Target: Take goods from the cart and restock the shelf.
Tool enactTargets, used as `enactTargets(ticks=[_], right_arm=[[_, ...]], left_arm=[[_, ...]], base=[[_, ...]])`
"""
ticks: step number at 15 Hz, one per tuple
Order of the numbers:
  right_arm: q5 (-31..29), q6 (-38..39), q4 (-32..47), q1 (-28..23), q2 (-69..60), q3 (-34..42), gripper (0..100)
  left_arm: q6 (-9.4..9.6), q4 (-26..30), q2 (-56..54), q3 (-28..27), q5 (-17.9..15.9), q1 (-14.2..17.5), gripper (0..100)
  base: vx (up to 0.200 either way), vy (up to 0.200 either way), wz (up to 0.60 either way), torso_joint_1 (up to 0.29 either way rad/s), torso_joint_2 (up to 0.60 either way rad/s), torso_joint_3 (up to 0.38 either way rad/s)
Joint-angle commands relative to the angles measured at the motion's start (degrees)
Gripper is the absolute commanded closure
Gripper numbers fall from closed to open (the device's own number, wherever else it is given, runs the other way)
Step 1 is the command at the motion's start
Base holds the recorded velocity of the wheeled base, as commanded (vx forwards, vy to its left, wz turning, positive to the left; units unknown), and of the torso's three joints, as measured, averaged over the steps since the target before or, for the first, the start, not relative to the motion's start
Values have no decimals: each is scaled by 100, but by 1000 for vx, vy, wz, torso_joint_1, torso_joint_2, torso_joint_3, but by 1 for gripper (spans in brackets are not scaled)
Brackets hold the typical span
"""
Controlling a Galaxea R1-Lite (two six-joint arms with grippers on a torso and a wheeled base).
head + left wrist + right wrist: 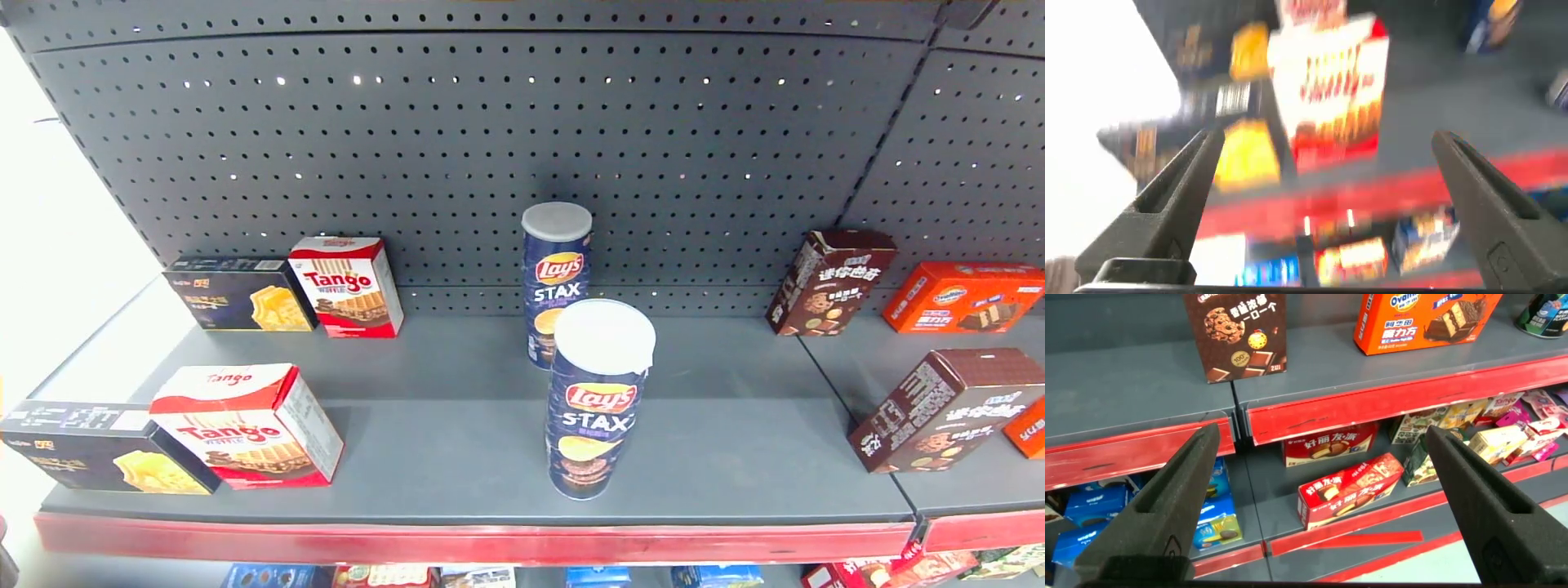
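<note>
Front can (598, 400) stands on the shelf (735, 457) (rear can (556, 278) behind it). Left hand (1327, 137) and right hand (1321, 431): both spread wide.

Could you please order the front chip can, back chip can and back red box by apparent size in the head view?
Largest: front chip can (nearest).
Then back chip can and back red box, about alike.

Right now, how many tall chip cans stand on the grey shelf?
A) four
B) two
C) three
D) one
B: a front can stands upright near the red edge of the shelf, and a rear can stands upright behind it, close to the pegboard.
</note>
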Motion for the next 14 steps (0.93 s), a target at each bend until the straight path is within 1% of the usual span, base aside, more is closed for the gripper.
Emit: enactTargets(ticks=[1,2,3,4,5,6,7,8,10,11,12,13,14], right_arm=[[1,-1,-1,-1,7,0,0],[1,-1,-1,-1,7,0,0],[1,-1,-1,-1,7,0,0],[1,-1,-1,-1,7,0,0],[1,-1,-1,-1,7,0,0],[1,-1,-1,-1,7,0,0],[1,-1,-1,-1,7,0,0],[1,-1,-1,-1,7,0,0],[1,-1,-1,-1,7,0,0],[1,-1,-1,-1,7,0,0],[1,-1,-1,-1,7,0,0],[1,-1,-1,-1,7,0,0],[1,-1,-1,-1,7,0,0]], left_arm=[[-31,1262,-1314,116,-264,313,0],[-22,1385,-1314,116,-264,286,0],[-128,1570,-1481,116,-246,-250,0],[-242,1570,-1727,116,-246,-311,0],[-312,1570,-1771,116,-255,-206,0],[-418,1561,-1780,116,-237,-197,0],[-347,1561,-1780,116,-272,-197,0],[-374,1570,-1780,116,-255,-197,0],[-743,1570,-1788,116,-237,-197,0],[-1086,1561,-1788,107,-211,-206,0],[-1042,1561,-1788,107,70,-197,0],[-787,1605,-1788,107,791,-197,0],[-470,1807,-1788,116,1327,-197,0]], base=[[0,0,0,0,0,0],[0,0,0,0,0,0],[0,0,0,0,0,0],[0,0,0,0,0,0],[0,0,0,0,0,0],[0,0,0,0,0,0],[0,0,0,0,0,0],[0,0,0,0,0,0],[0,0,0,0,0,0],[0,0,0,0,0,0],[0,0,0,0,0,0],[0,0,0,0,0,0],[0,0,0,0,0,0]])
